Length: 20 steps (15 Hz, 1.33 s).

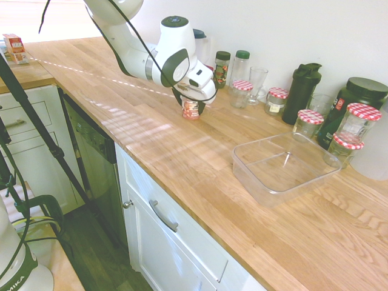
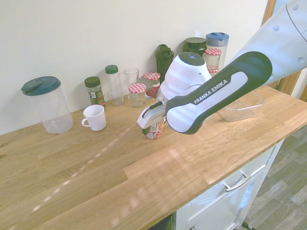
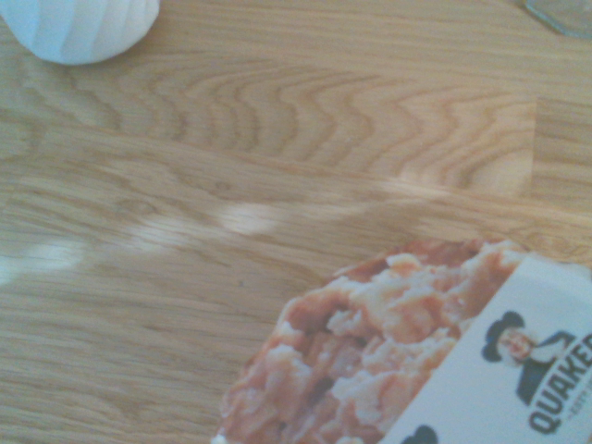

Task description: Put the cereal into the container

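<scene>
Between the open claw (image 1: 193,107) prongs (upright) stands the cereal (image 1: 191,109)

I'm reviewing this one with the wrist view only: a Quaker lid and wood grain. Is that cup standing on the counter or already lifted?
Observer: It is standing. The cereal sits upright on the wooden counter, and its base appears to rest on the wood.
Reviewer: Where is the tool relative to it?
Observer: The tool is angled down over the cup with one finger on each side, open. I cannot tell whether either finger touches it.
Reviewer: And the destination?
Observer: The container lies empty further along the counter, well apart from the cup and in front of the jars with checkered lids.
</scene>
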{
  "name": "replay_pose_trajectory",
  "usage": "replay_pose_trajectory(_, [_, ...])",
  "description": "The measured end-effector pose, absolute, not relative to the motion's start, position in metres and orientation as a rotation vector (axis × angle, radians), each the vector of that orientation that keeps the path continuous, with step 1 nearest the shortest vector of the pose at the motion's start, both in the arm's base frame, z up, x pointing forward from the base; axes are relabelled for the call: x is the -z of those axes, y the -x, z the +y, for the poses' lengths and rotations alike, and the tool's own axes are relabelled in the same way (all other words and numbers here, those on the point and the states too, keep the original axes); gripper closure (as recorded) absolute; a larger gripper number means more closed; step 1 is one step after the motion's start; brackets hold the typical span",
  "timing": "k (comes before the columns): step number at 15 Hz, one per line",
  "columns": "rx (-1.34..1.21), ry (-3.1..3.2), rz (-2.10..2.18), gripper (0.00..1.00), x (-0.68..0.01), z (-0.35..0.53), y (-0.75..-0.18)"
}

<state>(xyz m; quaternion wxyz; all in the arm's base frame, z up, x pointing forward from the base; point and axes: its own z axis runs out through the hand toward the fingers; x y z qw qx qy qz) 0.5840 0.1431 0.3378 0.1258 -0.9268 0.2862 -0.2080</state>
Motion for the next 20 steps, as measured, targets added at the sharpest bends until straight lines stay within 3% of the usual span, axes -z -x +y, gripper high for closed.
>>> replay_pose_trajectory(13, [0.684,2.587,0.879,1.00,-0.361,0.123,-0.581])
replay_pose_trajectory(20, [1.061,2.445,1.278,1.00,-0.495,-0.075,-0.531])
